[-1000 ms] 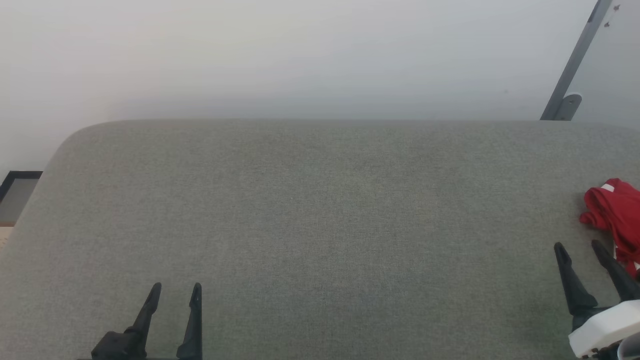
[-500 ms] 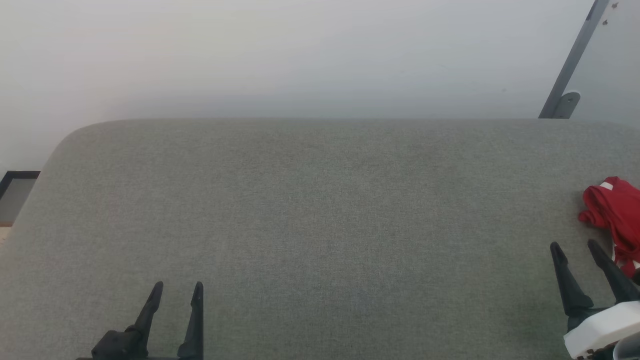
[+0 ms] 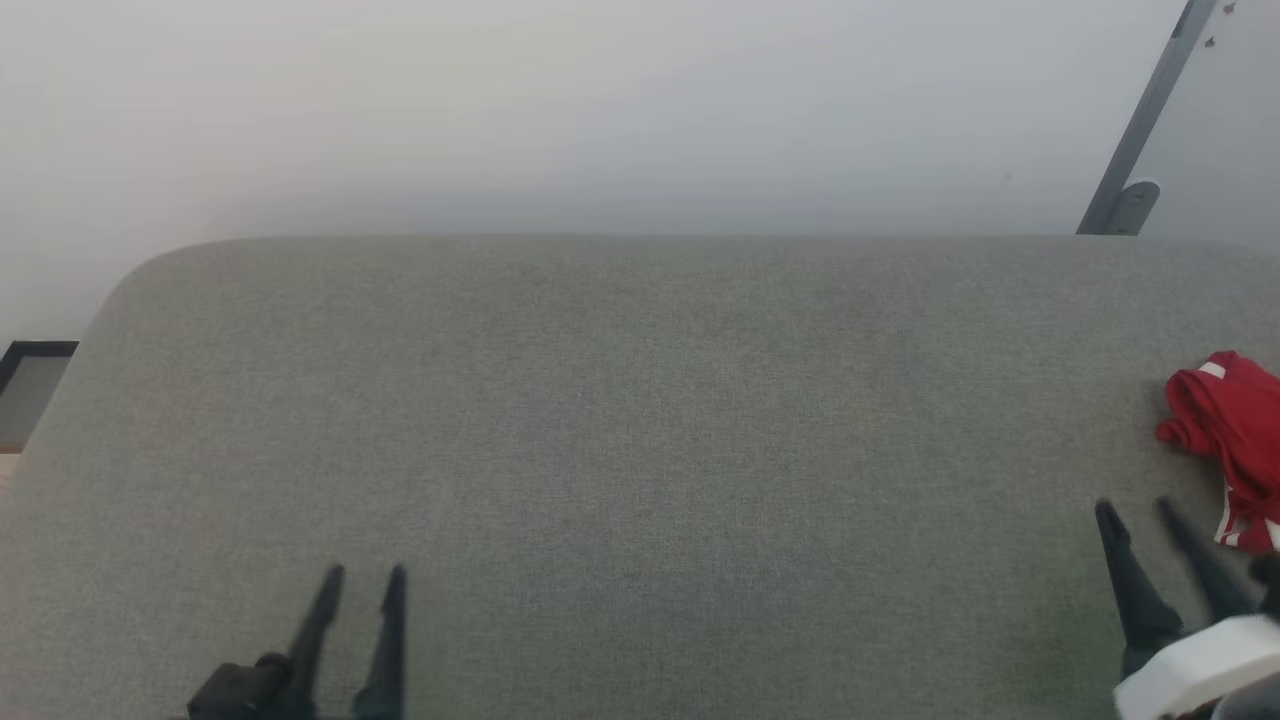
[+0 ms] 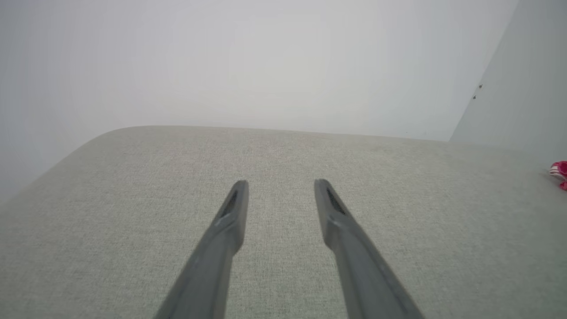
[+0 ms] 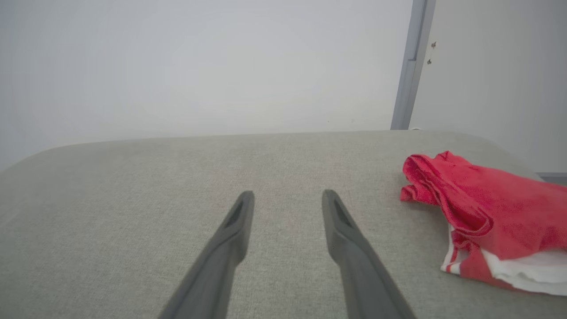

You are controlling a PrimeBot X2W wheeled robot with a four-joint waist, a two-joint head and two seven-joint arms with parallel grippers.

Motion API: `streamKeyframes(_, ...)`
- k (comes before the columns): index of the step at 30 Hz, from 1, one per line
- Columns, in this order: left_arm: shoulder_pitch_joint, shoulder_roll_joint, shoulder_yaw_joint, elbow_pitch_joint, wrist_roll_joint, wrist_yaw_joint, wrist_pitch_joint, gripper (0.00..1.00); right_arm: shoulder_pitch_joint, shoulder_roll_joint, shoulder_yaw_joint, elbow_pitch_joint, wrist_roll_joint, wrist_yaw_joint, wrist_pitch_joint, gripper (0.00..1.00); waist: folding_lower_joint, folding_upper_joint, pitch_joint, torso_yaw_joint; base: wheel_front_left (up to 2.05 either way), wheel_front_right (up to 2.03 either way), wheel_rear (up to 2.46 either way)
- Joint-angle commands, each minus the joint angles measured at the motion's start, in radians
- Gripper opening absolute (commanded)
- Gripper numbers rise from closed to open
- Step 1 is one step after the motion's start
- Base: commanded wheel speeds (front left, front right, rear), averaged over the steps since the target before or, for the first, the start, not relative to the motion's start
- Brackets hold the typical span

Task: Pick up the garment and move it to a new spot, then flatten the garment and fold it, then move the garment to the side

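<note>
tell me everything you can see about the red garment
The garment is a thin red jersey, crumpled into a loose heap, with a white panel and red-and-white striped trim showing at its near edge. It lies at the right end of the grey fabric surface, resting on that alone. The right pincer stands open beside it, apart, not touching.

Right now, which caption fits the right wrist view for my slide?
Open right gripper over the grey surface, crumpled red garment lying untouched to its right.

The garment (image 3: 1228, 430), just right of the right gripper (image 3: 1134, 508), runs off the picture's edge; that gripper and the left gripper (image 3: 366, 572) look blurred.
</note>
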Motion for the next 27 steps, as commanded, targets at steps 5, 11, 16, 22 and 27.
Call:
streamKeyframes(5,0.004,-0.005,-0.005,0.037,-0.008,0.0,0.002,0.0,0.025,0.035,0.011,0.031,0.005,0.0,0.002,0.0,0.0,-0.0001,0.0,0.0,0.0,0.0,0.0)
streamKeyframes(11,-0.017,-0.005,-0.002,0.044,-0.13,0.0,0.031,0.0,0.013,0.061,-0.005,0.026,0.097,0.0,0.03,0.0,0.0,-0.0001,0.001,-0.003,0.0,0.0,0.0)
streamKeyframes(16,-0.036,-0.005,0.0,0.052,-0.225,0.0,0.053,0.0,0.003,0.081,-0.017,0.022,0.168,0.0,0.052,0.0,0.0,-0.0001,0.002,-0.005,0.0,0.0,0.0)
streamKeyframes(22,-0.055,-0.005,0.004,0.061,-0.331,0.0,0.079,0.0,-0.007,0.103,-0.03,0.017,0.248,0.0,0.076,0.0,0.0,-0.0001,0.002,-0.008,0.0,0.0,0.0)
streamKeyframes(27,-0.07,-0.005,0.006,0.065,-0.414,-0.001,0.099,0.0,-0.015,0.121,-0.041,0.014,0.311,0.0,0.095,0.0,0.0,-0.0001,0.003,-0.01,0.0,0.0,0.0)
